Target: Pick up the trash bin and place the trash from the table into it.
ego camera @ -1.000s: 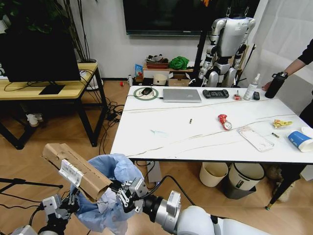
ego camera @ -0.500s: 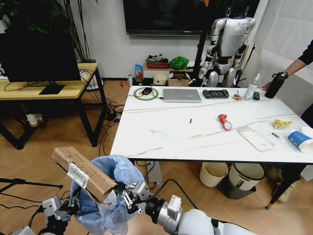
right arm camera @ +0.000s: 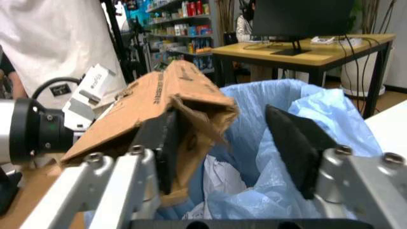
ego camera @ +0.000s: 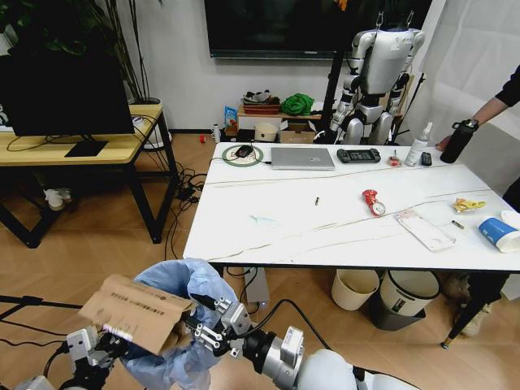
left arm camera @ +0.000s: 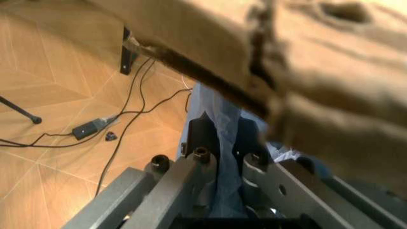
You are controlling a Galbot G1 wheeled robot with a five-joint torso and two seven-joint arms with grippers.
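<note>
The trash bin, lined with a crinkled light-blue bag, hangs low at the left, off the table. My left gripper is shut on the bag at the bin's rim. A torn brown cardboard piece lies tilted across the bin's mouth. My right gripper is open over the bin, one finger beside the cardboard. White tissue lies inside the bag. On the table are a crushed red can, a yellow wrapper, a clear plastic sheet and a blue-and-white cup.
A laptop, game controller and bottles sit along the table's far edge. A cream bin and a grey-black bin stand under it. A wooden desk is at the left. A person's hand holds a black bottle.
The cardboard has tipped from sticking up and out to the left down to a flatter lie across the bin's mouth. The bin and both grippers have stayed at about the same height.
</note>
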